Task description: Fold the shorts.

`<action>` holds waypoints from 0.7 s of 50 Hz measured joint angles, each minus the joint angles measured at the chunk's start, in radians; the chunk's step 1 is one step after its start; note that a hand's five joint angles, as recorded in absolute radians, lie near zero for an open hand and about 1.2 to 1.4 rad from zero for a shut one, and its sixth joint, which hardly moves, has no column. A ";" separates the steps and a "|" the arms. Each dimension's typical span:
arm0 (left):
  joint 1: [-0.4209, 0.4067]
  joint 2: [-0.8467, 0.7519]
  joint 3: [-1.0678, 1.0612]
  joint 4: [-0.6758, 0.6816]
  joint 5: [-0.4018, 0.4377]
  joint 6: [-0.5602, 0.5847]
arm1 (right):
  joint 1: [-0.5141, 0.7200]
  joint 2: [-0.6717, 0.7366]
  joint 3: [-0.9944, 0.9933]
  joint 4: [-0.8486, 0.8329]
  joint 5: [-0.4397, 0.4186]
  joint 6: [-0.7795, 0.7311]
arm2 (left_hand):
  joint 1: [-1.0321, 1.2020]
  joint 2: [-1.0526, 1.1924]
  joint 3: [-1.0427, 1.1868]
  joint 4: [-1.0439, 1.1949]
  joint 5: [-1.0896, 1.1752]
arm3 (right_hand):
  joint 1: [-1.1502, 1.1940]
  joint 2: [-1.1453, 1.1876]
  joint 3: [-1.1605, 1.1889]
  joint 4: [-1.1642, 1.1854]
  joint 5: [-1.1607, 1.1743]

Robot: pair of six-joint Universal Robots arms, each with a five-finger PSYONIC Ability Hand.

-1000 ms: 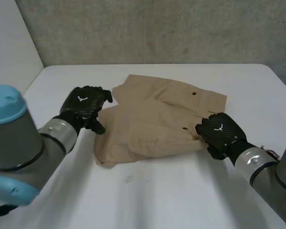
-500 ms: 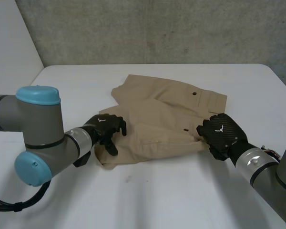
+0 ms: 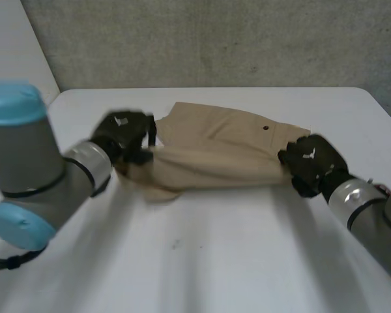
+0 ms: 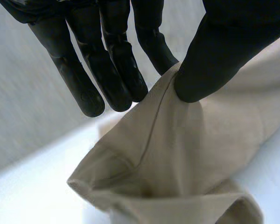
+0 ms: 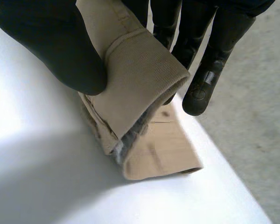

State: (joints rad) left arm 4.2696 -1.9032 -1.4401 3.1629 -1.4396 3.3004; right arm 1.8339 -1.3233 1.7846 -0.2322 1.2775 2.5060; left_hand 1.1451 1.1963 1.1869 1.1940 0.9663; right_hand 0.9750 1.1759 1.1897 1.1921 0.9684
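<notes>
Across the middle of the white counter (image 3: pixel 202 261) the tan shorts (image 3: pixel 228 140) lie with long axis left to right, far half flat, near edge held up off the surface between both hands. Left hand (image 3: pixel 120 134) has the left end, cloth clamped between thumb and fingers (image 4: pixel 116 74). Right hand (image 3: pixel 309 163) has the right end, clamped the same way on a thick hem roll (image 5: pixel 140 70). Next the shorts probably go up off the counter, and nothing stands in that path. Small dark button (image 3: pixel 266 128) sits on the far half.
</notes>
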 measured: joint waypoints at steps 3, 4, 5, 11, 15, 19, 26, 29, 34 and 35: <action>-0.006 0.136 -0.004 -0.001 -0.005 0.002 | 0.021 -0.045 -0.097 0.080 0.031 0.029 | 0.000 0.001 0.000 0.000 0.000 | 0.000 0.005 0.000 0.000 0.000; -0.007 0.161 -0.003 -0.001 -0.005 0.002 | 0.028 -0.057 -0.124 0.100 0.038 0.040 | 0.000 0.001 0.000 0.000 0.000 | 0.000 0.005 0.000 0.000 0.000; -0.010 0.233 0.007 -0.002 -0.005 0.003 | 0.045 -0.083 -0.194 0.144 0.049 0.074 | 0.000 0.001 0.000 0.000 0.000 | 0.000 0.006 0.000 0.000 0.000; -0.013 0.404 0.087 -0.005 -0.003 0.004 | 0.078 -0.142 -0.418 0.270 0.064 0.207 | 0.000 0.003 0.002 0.000 0.000 | 0.000 0.006 0.000 0.000 0.000; -0.013 0.473 0.167 -0.012 -0.003 0.004 | 0.083 -0.189 -0.555 0.335 0.064 0.292 | 0.000 0.003 0.004 0.000 0.000 | 0.000 0.006 0.000 0.000 0.000; -0.014 0.524 0.258 -0.023 -0.004 0.003 | 0.082 -0.261 -0.674 0.379 0.063 0.362 | 0.000 0.004 0.004 0.000 0.013 | 0.000 0.006 0.000 0.000 0.000; -0.013 0.549 0.309 -0.029 -0.002 0.003 | 0.077 -0.318 -0.713 0.397 0.063 0.393 | 0.000 0.004 0.004 0.000 0.013 | 0.000 0.006 0.000 0.000 0.000; -0.012 0.542 0.297 -0.029 0.000 0.004 | 0.078 -0.325 -0.697 0.403 0.061 0.395 | 0.000 0.004 0.004 0.000 0.013 | 0.000 0.006 0.000 0.000 0.000; -0.012 0.487 0.242 -0.027 0.005 0.007 | 0.081 -0.302 -0.641 0.422 0.055 0.388 | 0.000 0.004 0.004 0.000 0.013 | 0.000 0.006 0.000 0.000 0.000; -0.011 0.477 0.236 -0.026 0.005 0.008 | 0.081 -0.294 -0.631 0.424 0.053 0.386 | 0.000 0.004 0.004 0.000 0.013 | 0.000 0.006 0.000 0.000 0.000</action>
State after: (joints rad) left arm 4.2582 -1.4267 -1.2046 3.1370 -1.4342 3.3080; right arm 1.9152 -1.6177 1.1540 0.1919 1.3309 2.8919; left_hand 1.1451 1.2001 1.1908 1.1944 0.9796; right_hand 0.9749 1.1814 1.1897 1.1922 0.9683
